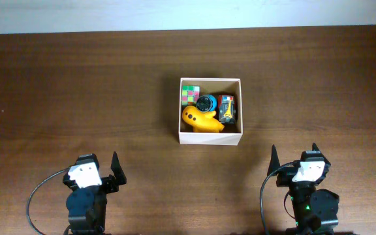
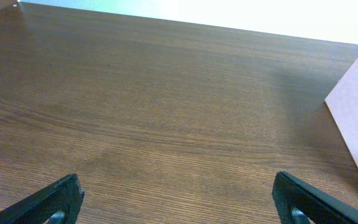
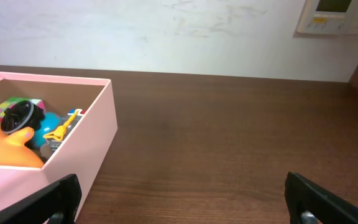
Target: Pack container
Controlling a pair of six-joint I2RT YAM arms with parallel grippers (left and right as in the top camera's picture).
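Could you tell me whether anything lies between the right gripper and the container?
Nothing visible does. Only bare wooden table lies between the open right gripper and the container, which sits ahead of it and to its left.

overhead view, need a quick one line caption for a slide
Container holding a yellow toy, a colour cube and other toys; left fingers and right fingers open, apart from it.

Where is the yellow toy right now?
In the overhead view, the yellow toy lies inside the container, along its lower wall, just below the multicoloured cube.
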